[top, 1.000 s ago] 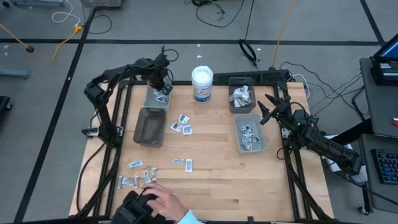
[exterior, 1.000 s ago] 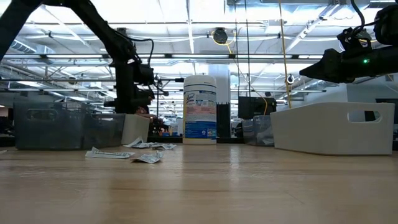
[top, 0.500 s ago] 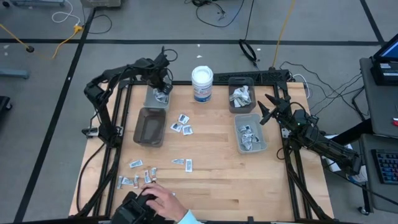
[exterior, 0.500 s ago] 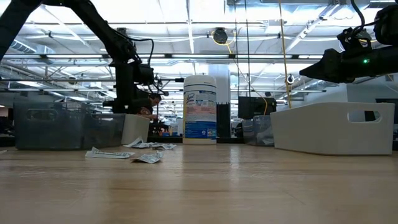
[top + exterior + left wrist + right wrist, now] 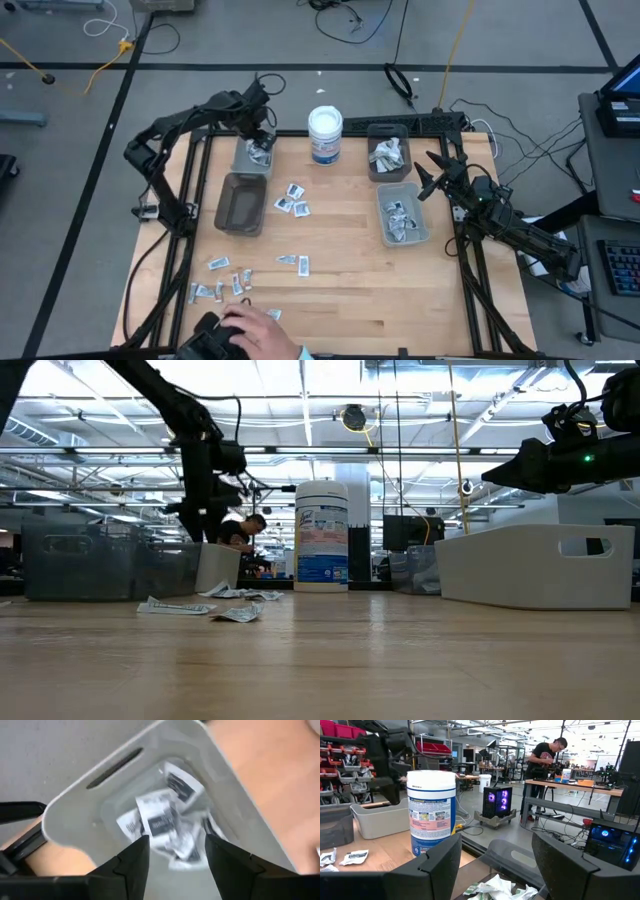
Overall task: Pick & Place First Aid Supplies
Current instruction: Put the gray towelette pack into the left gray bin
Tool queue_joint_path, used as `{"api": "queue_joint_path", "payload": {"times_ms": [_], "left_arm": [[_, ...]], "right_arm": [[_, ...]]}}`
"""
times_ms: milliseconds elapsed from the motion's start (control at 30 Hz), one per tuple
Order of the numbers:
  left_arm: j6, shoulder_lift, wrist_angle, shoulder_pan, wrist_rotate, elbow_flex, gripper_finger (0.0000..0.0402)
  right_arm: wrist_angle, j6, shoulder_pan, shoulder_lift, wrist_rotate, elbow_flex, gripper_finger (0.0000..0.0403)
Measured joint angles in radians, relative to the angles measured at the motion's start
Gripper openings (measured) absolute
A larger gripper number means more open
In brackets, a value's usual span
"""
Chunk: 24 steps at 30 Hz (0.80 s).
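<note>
Left claw [image 5: 172, 862] hangs open and empty above our grey bin [image 5: 251, 157] at the worktop's far left edge, packets [image 5: 162, 822] heaped inside. More packets [image 5: 292, 198] lie mid-worktop. Right claw [image 5: 428, 173] waits open by the right edge.

On the table [image 5: 340, 250], two bins [image 5: 240, 203] stand left and two bins [image 5: 404, 213] right, the tub [image 5: 325, 135] between at the rear; loose packets [image 5: 292, 199] lie mid-table and front-left [image 5: 225, 278].

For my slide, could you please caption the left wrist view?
Left gripper, fingers apart, above white printed packets piled in a light grey bin.
</note>
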Motion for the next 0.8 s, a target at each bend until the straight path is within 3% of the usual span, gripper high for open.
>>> {"api": "queue_joint_path", "payload": {"times_ms": [533,800], "left_arm": [[0.230,-0.154,-0.277,-0.137,-0.001,0.000,0.0198],[0.293,-0.158,-0.240,-0.239,-0.002,0.000,0.0198]], "right_arm": [[0.000,0.000,0.000,0.000,0.000,0.000,0.0238],[0.000,0.000,0.000,0.000,0.000,0.000,0.0238]]}}
